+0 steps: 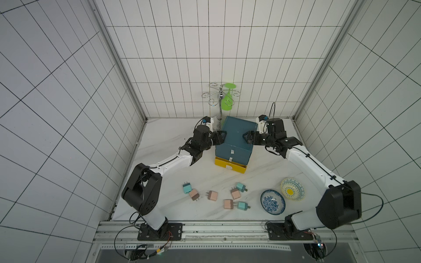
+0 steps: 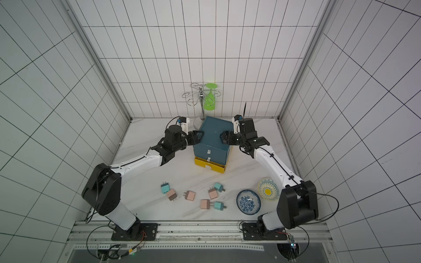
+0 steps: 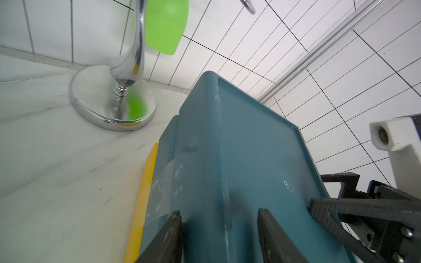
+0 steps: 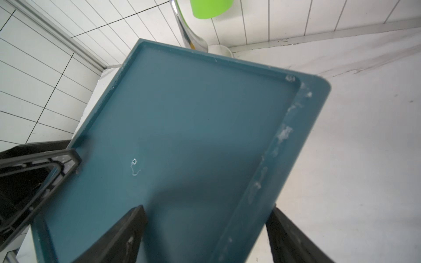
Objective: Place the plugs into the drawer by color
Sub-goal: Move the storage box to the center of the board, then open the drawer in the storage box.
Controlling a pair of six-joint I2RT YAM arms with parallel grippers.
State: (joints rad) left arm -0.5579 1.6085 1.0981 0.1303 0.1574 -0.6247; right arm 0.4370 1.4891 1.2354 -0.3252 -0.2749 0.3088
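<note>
The drawer (image 1: 237, 139) (image 2: 214, 136) is a dark teal chest with a yellow lowest tier (image 1: 230, 165), standing turned at the back middle of the table. My left gripper (image 1: 221, 137) (image 3: 218, 213) straddles its upper left edge, one finger on the side and one on the top; I cannot tell whether they press it. My right gripper (image 1: 247, 137) (image 4: 206, 208) stands open across the chest's upper right edge (image 4: 284, 136). The plugs lie loose near the front: three pale teal (image 1: 187, 188) (image 1: 240, 186) (image 1: 242, 205) and several peach-pink (image 1: 212, 195) (image 1: 228, 204).
A chrome stand (image 1: 219, 102) (image 3: 111, 102) with a hanging green glass (image 1: 227, 100) is close behind the chest. A blue-patterned bowl (image 1: 272, 202) and a yellow-centred bowl (image 1: 292, 189) sit at the front right. Tiled walls close in the back and sides.
</note>
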